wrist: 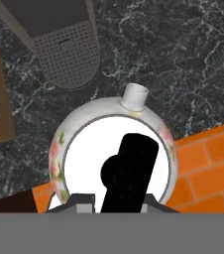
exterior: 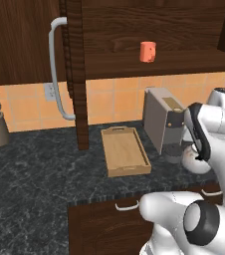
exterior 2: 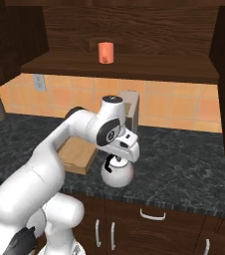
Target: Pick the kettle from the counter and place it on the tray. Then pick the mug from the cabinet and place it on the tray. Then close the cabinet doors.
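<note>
Fingers [exterior 2: 111, 160] clamped on kettle [exterior 2: 117, 174] handle, over counter [exterior 2: 184, 164]

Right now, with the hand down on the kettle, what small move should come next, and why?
Probably a short lift straight up. The gripper seems shut on the handle of the kettle, which sits on the counter; the tray lies empty, beside the coffee machine.

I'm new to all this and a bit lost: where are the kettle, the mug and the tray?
kettle [exterior 2: 118, 175]: right base view, its round white belly.
mug [exterior: 147, 52]: left base view, middle of its orange side.
tray [exterior: 126, 150]: left base view, its bare wooden floor.
</note>
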Controlling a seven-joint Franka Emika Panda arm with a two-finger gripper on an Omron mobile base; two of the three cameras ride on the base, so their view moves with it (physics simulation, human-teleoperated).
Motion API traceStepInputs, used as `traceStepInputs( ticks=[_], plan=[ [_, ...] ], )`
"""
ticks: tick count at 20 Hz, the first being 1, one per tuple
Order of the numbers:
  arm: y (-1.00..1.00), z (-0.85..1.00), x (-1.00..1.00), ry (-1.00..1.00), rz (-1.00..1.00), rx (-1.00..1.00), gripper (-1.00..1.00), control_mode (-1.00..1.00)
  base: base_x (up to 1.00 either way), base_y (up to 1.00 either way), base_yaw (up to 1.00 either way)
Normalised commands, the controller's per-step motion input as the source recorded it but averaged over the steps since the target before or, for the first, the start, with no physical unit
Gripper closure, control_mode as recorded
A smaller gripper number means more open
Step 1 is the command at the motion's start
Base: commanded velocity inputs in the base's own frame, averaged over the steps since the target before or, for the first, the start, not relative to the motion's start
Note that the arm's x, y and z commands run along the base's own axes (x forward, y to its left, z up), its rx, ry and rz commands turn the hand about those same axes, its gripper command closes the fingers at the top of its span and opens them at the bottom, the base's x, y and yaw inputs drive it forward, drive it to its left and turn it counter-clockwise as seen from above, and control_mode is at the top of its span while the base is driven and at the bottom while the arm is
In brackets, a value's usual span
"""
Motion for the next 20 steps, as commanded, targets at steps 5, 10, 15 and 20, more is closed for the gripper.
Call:
traceStepInputs(
  ticks=[5, 10, 15, 20],
  plan=[
    [0.97, 0.13, 0.00, -0.17, 0.00, 0.00, 1.00, -1.00, 0.00, 0.00, 0.00],
    [1.00, 0.10, 0.05, -0.08, 0.00, 0.00, 1.00, -1.00, 0.00, 0.00, 0.00],
    [0.97, 0.13, 0.22, -0.01, 0.00, 0.00, 1.00, -1.00, 0.00, 0.00, 0.00],
    [0.93, 0.12, 0.35, -0.11, 0.00, 0.00, 1.00, -1.00, 0.00, 0.00, 0.00]
  ],
)
